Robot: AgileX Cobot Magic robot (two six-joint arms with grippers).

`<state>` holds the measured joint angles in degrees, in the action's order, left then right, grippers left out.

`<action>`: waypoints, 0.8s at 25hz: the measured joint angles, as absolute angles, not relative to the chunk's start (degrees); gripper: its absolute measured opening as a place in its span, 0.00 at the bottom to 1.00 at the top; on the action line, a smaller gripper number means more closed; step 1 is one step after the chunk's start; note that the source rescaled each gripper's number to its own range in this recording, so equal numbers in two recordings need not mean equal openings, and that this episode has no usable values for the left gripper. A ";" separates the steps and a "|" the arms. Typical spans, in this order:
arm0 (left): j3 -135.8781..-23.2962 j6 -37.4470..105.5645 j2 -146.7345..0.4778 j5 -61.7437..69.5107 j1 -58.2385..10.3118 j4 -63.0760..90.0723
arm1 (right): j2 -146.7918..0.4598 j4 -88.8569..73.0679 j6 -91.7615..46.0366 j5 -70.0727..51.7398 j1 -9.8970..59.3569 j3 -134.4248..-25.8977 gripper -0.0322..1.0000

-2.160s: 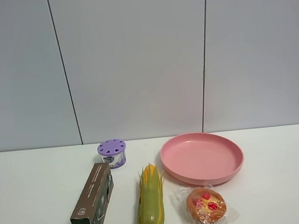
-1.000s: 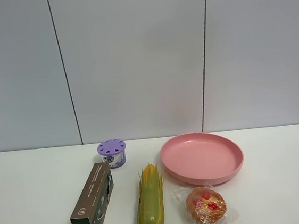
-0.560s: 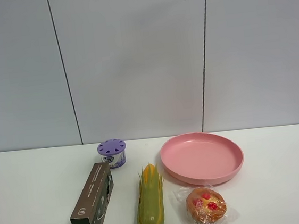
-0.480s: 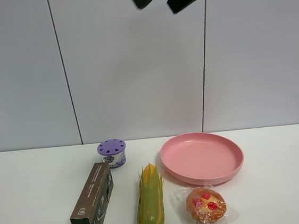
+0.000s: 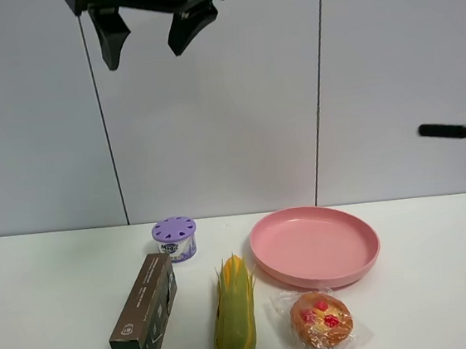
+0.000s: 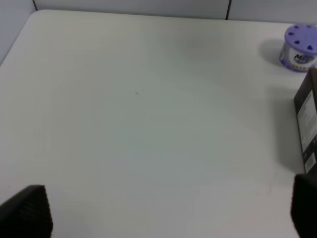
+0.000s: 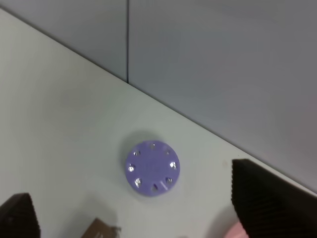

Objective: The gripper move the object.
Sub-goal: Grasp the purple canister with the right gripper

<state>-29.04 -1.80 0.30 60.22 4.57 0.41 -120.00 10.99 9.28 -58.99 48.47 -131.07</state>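
Observation:
The object, a small round white tub with a purple perforated lid, stands on the white table behind the dark box. It also shows in the left wrist view and from above in the right wrist view. My right gripper hangs open and empty high above the tub, reaching across to the left; its fingers frame the right wrist view. My left gripper is open and empty over bare table well to the left of the tub, and is out of the exterior view.
A dark oblong box lies in front of the tub. A corn cob, a pink plate and a wrapped muffin lie to the right. A thin black rod juts in at the right edge.
The right gripper came into view at the top right and swept left, now hanging above the tub. A black rod has appeared at the right edge. The table objects have not moved.

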 joint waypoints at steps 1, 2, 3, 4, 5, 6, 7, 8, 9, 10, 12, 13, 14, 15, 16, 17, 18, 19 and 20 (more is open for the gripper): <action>-29.04 -1.80 0.30 60.22 4.57 0.41 | -122.49 10.99 9.34 -59.30 48.29 -133.27 0.38; -29.04 -1.80 0.30 60.22 4.57 0.41 | -124.39 10.99 9.55 -59.44 48.08 -134.89 0.44; -29.04 -1.80 0.30 60.22 4.57 0.41 | -126.31 10.99 10.35 -59.44 47.78 -135.87 0.49; -29.04 -1.80 0.30 60.22 4.57 0.41 | -128.14 10.92 11.62 -59.38 47.48 -136.55 0.52; -29.04 -1.80 0.30 60.22 4.57 0.41 | -129.54 10.86 13.15 -59.38 47.02 -136.89 0.54; -29.04 -1.80 0.30 60.22 4.57 0.41 | -131.08 10.78 15.67 -59.25 46.49 -136.97 0.55; -29.04 -1.80 0.30 60.22 4.57 0.41 | -132.53 10.61 18.73 -59.25 45.97 -136.97 0.56; -29.04 -1.80 0.30 60.22 4.57 0.41 | -133.90 10.60 21.85 -59.20 45.34 -136.97 0.55; -29.04 -1.80 0.30 60.22 4.57 0.41 | -135.02 10.60 24.06 -59.07 44.76 -136.97 0.55; -29.04 -1.80 0.30 60.22 4.57 0.41 | -136.28 10.74 26.04 -58.86 44.29 -136.97 0.55; -29.04 -1.80 0.30 60.22 4.57 0.41 | -138.34 10.79 27.84 -58.18 43.79 -136.97 0.55; -29.04 -1.80 0.30 60.22 4.57 0.41 | -139.28 10.84 28.37 -57.58 43.70 -136.97 0.55; -29.04 -1.80 0.30 60.22 4.57 0.41 | -140.16 10.84 28.66 -56.70 43.70 -136.97 0.55; -29.04 -1.80 0.30 60.22 4.57 0.41 | -140.86 10.84 29.10 -55.99 43.70 -136.97 0.55; -29.04 -1.80 0.30 60.22 4.57 0.41 | -141.41 10.79 29.53 -54.98 43.70 -136.97 0.55; -29.04 -1.80 0.30 60.22 4.57 0.41 | -141.85 10.86 30.21 -53.96 43.70 -136.97 0.55; -29.04 -1.80 0.30 60.22 4.57 0.41 | -142.32 10.86 30.57 -53.21 43.70 -136.97 0.55; -29.04 -1.80 0.30 60.22 4.57 0.41 | -142.70 11.02 30.71 -52.22 43.70 -137.02 0.55; -29.04 -1.80 0.30 60.22 4.57 0.41 | -143.09 11.33 30.75 -51.55 43.70 -137.09 0.55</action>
<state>-29.04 -1.80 0.30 60.22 4.57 0.41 -143.09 11.33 30.75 -51.55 43.70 -137.09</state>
